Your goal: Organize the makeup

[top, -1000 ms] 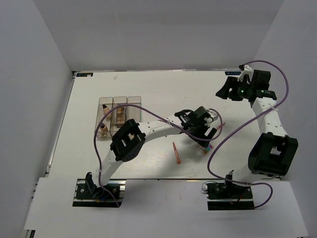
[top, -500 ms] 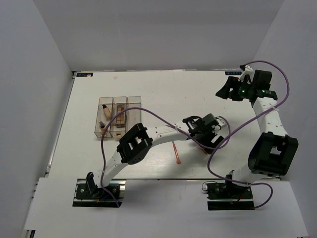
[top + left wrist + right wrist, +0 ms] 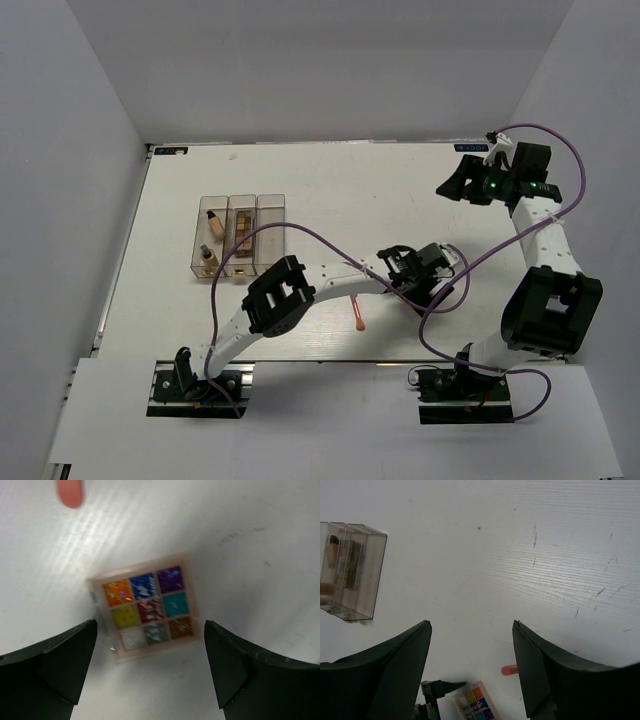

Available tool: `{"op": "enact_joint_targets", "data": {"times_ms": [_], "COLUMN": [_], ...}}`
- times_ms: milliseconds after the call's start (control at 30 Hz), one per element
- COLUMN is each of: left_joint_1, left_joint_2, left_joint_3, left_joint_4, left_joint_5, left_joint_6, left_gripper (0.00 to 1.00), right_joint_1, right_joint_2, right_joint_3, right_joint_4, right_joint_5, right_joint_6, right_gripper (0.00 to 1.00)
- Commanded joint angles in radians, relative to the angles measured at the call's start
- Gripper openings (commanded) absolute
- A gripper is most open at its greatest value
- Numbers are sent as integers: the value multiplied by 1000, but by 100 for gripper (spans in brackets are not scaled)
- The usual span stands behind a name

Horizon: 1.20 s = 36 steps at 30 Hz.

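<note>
**Left of centre, overhead view.** A clear plastic three-compartment organizer (image 3: 270,215) stands on the counter. Its left compartment holds two beige foundation bottles (image 3: 208,256). The middle compartment holds brown eyeshadow palettes (image 3: 243,236). Judgement: like is filed with like, one kind to a compartment.

**Centre.** A slim coral-orange applicator (image 3: 357,311) lies loose on the counter, well apart from the organizer and not yet sorted.

**Right of centre.** The left arm reaches across so that the left claw (image 3: 424,274) hangs over a square multicolour eyeshadow palette (image 3: 145,608). The palette has nine glitter pans and lies flat, face up. In the left wrist view the jaws are spread to their widest, one on either side of the palette. Neither touches it and nothing is gripped. Judgement: the spread is set to straddle the palette's width ahead of a pickup. A coral-pink rounded tip (image 3: 69,492) shows at the upper left of that view. It is probably an applicator end, but this is unconfirmed.

**Upper right.** The right claw (image 3: 455,182) sits well apart from every item, jaws parted and pinching nothing. Judgement: it is parked clear of the left arm's reach.

**Surface.** The white counter (image 3: 330,180) is matt and finely ribbed, with small dark scuffs visible in the right wrist view.

**Room.** Plain pale walls (image 3: 70,120) close in the left, rear and right sides. Purple cables (image 3: 560,150) loop off both arms.
</note>
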Motion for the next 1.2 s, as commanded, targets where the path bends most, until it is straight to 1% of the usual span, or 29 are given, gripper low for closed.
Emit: {"op": "enact_joint_targets", "data": {"times_ms": [0, 233, 333, 433, 467, 567, 600, 633, 733, 767, 833, 867, 933, 967, 1000, 1167], "left_joint_1": [-17, -38, -38, -38, -38, -38, -28, -17, 11, 27, 52, 79, 110, 142, 158, 270], "left_joint_2": [32, 64, 58, 38, 27, -35, -55, -112, -207, -273, -334, -403, -469, -505, -570, -721], "left_joint_3": [12, 32, 33, 23, 18, -25, -39, -77, -147, -183, -217, -259, -304, -350, -367, -471], "left_joint_4": [-39, -73, -79, -87, -88, -74, -71, -67, -33, -31, -38, -38, -33, -24, -22, -57], "left_joint_5": [-57, -118, -147, -172, -176, -180, -178, -169, -204, -235, -262, -290, -324, -350, -364, -462], "left_joint_6": [-1, -44, -50, -60, -64, -89, -109, -121, -147, -152, -178, -187, -215, -221, -231, -254], "left_gripper": [98, 97, 92, 72, 53, 28, 13, 9, 8, 8, 8, 8, 7, 7, 7, 7], "right_joint_1": [-10, -20, -23, -26, -26, -25, -26, -25, -28, -26, -28, -26, -26, -26, -23, -20], "right_joint_2": [-4, -20, -21, -26, -29, -35, -38, -43, -55, -60, -73, -75, -75, -73, -72, -66], "right_joint_3": [-3, -14, -17, -25, -26, -37, -43, -48, -68, -75, -92, -97, -106, -109, -112, -126], "right_joint_4": [0, 3, 3, 6, 6, 9, 9, 9, 20, 26, 35, 48, 51, 52, 51, 51], "right_joint_5": [-32, -38, -44, -49, -51, -60, -66, -67, -69, -71, -69, -69, -77, -80, -89, -109], "right_joint_6": [12, 12, 12, 21, 21, 17, 14, 6, -3, -11, -14, -14, -17, -17, -20, -39], "right_gripper": [72, 72, 72, 71, 71, 68, 66, 63, 62, 62, 61, 60, 59, 58, 58, 56]}}
